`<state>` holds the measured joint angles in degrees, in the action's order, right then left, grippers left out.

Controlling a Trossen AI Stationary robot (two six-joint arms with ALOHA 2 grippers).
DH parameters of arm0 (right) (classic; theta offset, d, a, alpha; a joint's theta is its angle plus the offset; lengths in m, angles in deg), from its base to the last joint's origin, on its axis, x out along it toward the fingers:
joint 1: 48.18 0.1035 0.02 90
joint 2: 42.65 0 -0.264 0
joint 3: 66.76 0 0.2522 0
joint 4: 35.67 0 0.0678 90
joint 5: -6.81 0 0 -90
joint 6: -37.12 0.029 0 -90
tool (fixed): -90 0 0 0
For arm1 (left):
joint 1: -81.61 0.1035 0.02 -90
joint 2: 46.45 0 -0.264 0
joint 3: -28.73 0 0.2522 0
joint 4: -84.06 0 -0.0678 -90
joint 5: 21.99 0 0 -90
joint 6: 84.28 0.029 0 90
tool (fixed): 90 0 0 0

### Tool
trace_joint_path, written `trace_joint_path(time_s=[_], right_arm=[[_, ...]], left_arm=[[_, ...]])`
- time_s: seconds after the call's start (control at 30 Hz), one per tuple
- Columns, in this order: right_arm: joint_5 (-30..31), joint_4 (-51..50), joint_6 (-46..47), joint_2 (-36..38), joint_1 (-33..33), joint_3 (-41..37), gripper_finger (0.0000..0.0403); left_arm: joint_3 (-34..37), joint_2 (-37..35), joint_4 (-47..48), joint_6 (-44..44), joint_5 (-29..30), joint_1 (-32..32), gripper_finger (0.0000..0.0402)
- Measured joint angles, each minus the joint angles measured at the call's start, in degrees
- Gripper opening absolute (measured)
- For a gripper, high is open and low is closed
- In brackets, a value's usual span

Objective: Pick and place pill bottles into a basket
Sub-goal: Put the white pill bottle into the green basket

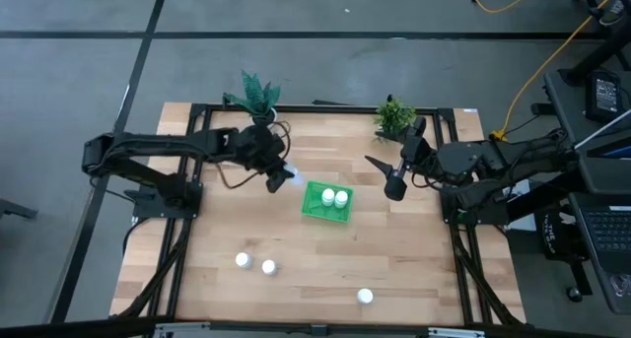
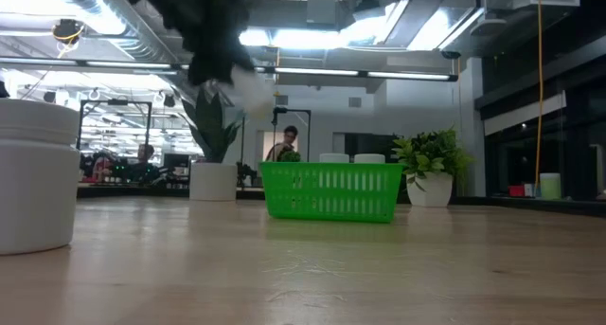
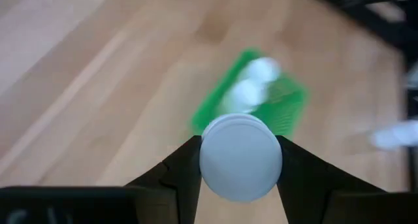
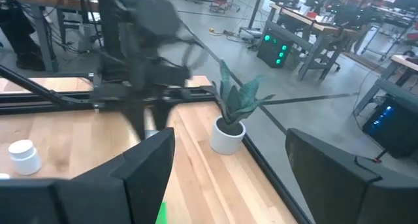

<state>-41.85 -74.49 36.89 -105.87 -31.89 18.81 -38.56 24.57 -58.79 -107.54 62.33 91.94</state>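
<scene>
My left gripper [image 1: 279, 177] is shut on a white pill bottle [image 3: 240, 157], held in the air just left of the green basket [image 1: 327, 202]. It also shows high in the low view [image 2: 227, 55]. The basket stands on the table's middle with two bottles [image 1: 334, 196] upright inside. Three more bottles stand on the near part of the table: two together [image 1: 255, 264] and one farther right [image 1: 365, 297]. My right gripper [image 1: 394, 185] is open and empty, in the air right of the basket. My left gripper pinches the bottle's round side wall [image 3: 204, 160] between its two fingers [image 3: 181, 172], one on each side. A round end of the bottle faces the wrist camera. The bottle is lifted clear of the table, above and left of the basket [image 3: 274, 103].
A potted plant in a white pot [image 1: 258, 100] stands at the far edge behind my left gripper, and a second one [image 1: 394, 116] stands at the far right. One bottle [image 2: 36, 178] stands very close to the low camera. Bare wood lies around the basket.
</scene>
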Motion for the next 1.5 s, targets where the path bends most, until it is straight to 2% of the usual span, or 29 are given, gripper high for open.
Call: trace_joint_path(time_s=[0.13, 0.33, 0.7, 0.97, 1.5], right_arm=[[0.0, 0.0, 0.0, 0.0, -0.8, 0.0, 0.0294], [-1.0, 0.2, 1.4, 0.0, -0.8, 0.0, 0.0294], [-4.0, -0.2, 4.6, 0.0, -0.3, 0.0, 0.0294], [-4.2, -1.4, 5.9, 0.0, -0.3, 0.0, 0.0294], [-4.2, -2.3, 6.0, 0.0, -0.3, 0.0, 0.0294]], left_arm=[[0.0, 0.4, -3.0, -0.2, 0.2, -4.0, 0.0154], [-0.2, 4.5, -4.5, -1.5, 0.4, -6.1, 0.0154], [-12.8, 17.4, 3.7, 8.1, -0.4, -6.8, 0.0154], [-15.0, 24.0, 6.8, 11.6, -0.1, -6.8, 0.0154], [-15.1, 27.2, 6.8, 13.1, -1.8, -4.0, 0.0154]])
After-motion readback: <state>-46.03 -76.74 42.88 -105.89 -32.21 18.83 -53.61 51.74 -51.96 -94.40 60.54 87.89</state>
